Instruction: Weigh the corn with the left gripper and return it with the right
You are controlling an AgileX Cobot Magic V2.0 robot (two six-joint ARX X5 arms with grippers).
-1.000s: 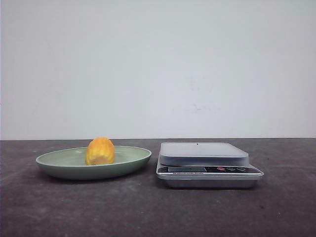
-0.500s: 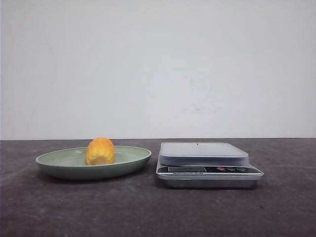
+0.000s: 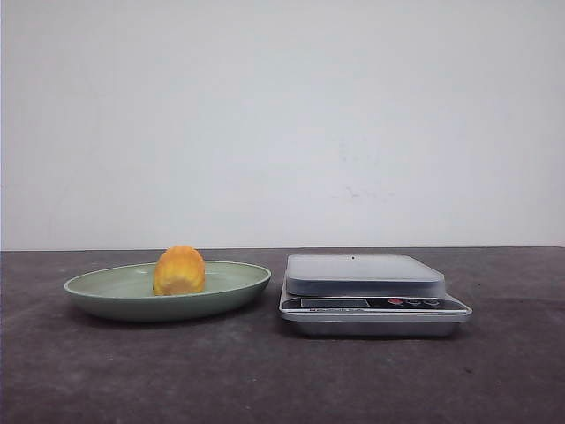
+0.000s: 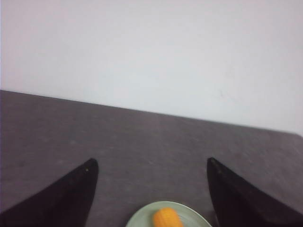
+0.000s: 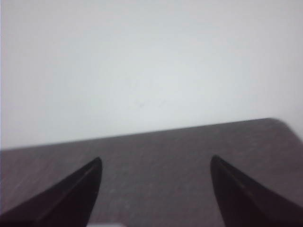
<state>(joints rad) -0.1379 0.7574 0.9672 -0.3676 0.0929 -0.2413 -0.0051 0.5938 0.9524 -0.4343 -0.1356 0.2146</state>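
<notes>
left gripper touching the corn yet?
Apart. In the left wrist view the left gripper is open, both fingers wide of the corn, which lies on the green plate with bare table between.

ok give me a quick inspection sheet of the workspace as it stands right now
surface: dark grey table, no spills seen
job's things: corn lying in the green plate, untouched; scale beside the plate on its right, platform bare
clutter: nothing seen
grippers: left gripper open, fingers spread wide, above and short of the plate; right gripper open, holding nothing, a pale edge that may be the scale just below it
cables: nothing seen
surroundings: plain white wall behind the table
</notes>
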